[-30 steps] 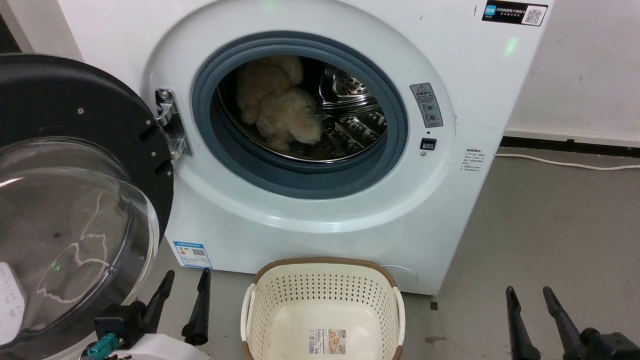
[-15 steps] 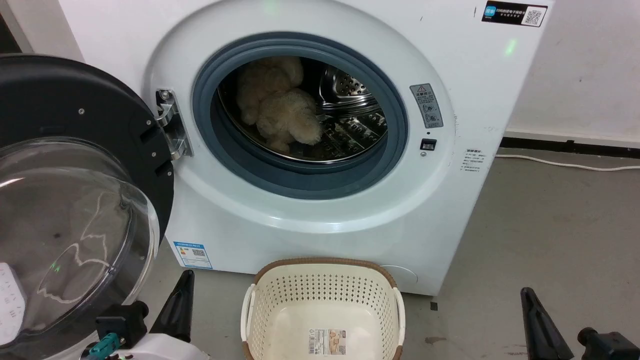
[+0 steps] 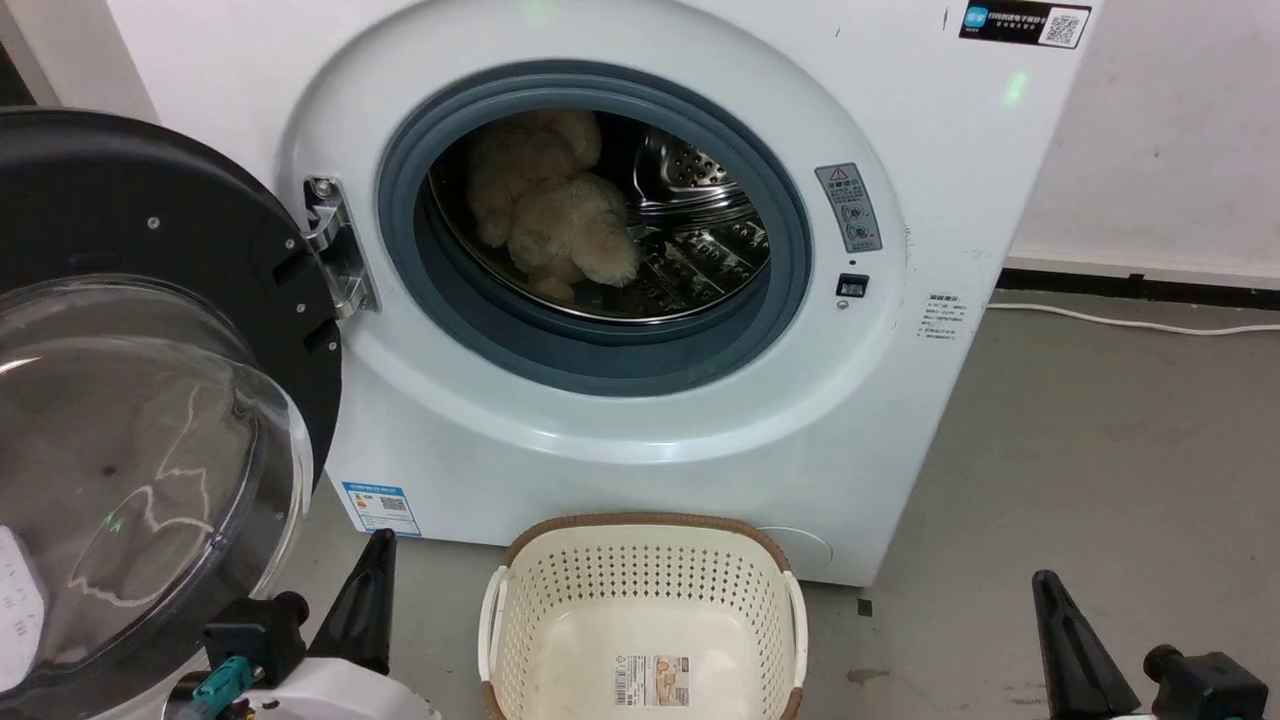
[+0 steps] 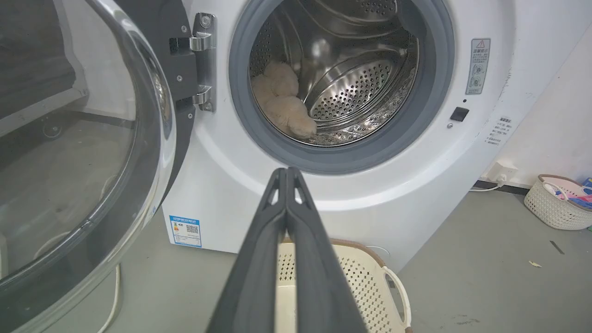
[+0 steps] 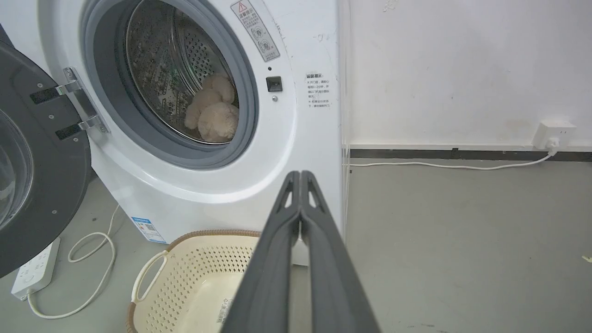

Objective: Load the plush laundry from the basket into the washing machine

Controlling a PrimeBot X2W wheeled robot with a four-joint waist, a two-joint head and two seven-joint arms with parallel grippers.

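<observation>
door (image 3: 120,200) cut off left | basket (image 3: 640,570) cut off below | sticker (image 3: 652,680) print unreadable

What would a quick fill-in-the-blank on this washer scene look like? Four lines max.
1. The plush laundry lies inside the washing machine's ____.
2. The basket on the floor holds ____ laundry.
3. The door stands ____.
4. The left gripper and the right gripper are both ____, holding nothing.

Missing words: drum; no; open; shut.
</observation>
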